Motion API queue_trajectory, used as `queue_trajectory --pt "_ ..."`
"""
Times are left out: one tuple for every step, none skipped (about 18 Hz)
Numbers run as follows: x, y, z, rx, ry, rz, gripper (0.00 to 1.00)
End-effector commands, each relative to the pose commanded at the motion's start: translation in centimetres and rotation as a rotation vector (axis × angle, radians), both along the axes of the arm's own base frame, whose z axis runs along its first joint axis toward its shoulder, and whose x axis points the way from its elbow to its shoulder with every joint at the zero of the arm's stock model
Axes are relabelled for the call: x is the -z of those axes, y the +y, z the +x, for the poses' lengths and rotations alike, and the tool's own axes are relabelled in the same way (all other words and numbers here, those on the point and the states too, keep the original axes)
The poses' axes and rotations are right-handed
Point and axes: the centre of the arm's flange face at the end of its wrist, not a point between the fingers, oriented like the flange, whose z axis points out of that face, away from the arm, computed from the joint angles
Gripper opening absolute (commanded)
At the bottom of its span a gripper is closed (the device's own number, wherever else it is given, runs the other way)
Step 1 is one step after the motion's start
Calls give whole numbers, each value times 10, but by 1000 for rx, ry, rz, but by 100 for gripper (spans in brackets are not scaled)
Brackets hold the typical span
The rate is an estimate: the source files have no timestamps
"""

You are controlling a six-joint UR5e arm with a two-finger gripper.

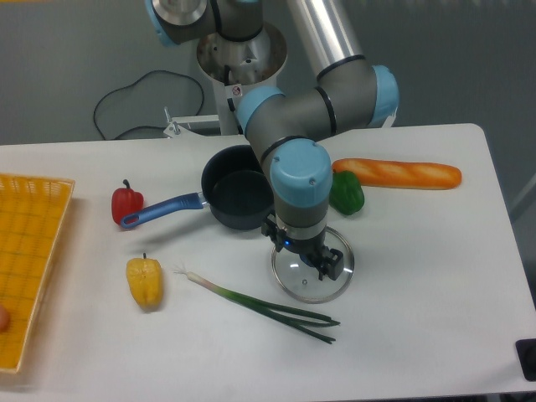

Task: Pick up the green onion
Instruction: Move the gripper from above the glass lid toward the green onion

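Far left, 1 yellow mesh basket (pixel 29 251) sat at the table (pixel 435 318) edge, partly cut off by the frame. Next came 1 red bell pepper (pixel 126 203), w/ 1 yellow bell pepper (pixel 145 281) below it, nearer the camera; the two were apart, not touching.

1 dark saucepan (pixel 238 198) stood mid-table, its blue handle (pixel 163 209) pointing left toward the red pepper, handle tip just beside it.

1 green onion (pixel 251 300) lay flat on the table in front of the pan — whitish rooted tip at left near the yellow pepper, stalk running down-right and splitting into dark green leaves at the right end. Nothing touched it.

1 glass lid (pixel 311 266) lay flat just right of the onion's middle, close to the leaves but apart from them. The gripper (pixel 306 255) hung over the lid's left part, pointing down, arm coming in from the top of the frame. Fingers were dark and bunched against the lid's glare; the jaws were apart; cannot tell if they touched the lid.

Right of the pan, 1 green bell pepper (pixel 347 193) sat partly behind the arm's wrist, touching or nearly touching 1 baguette (pixel 400 173) that stretched off to the right.

Behind the table, 1 black cable (pixel 126 100) looped on the floor.
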Motion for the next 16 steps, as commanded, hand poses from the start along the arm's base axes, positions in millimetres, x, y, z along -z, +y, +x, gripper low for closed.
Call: queue_trajectory --pt "1 0 1 3 3 -4 100" --pt "1 1 2 4 2 -5 100" --pt "1 0 1 1 0 -2 100" --pt "0 0 2 0 -2 0 100" --pt "1 0 2 2 -4 0 100" --pt "5 0 5 3 -9 -6 100" --pt "8 0 6 3 -14 -10 100" --pt "17 -2 11 3 -22 -25 100" --pt "25 -3 18 10 -28 -40 100" --pt "26 -3 21 13 -22 -49 100" --pt "26 -4 20 5 -20 -46 100" --pt "25 -4 19 -10 -19 -40 100" --pt "28 -3 20 -42 -20 -39 100" --pt "32 -2 20 -81 -21 -38 100" --pt "34 3 22 -114 -13 -28 100" --pt "37 8 24 -132 -3 -16 100"
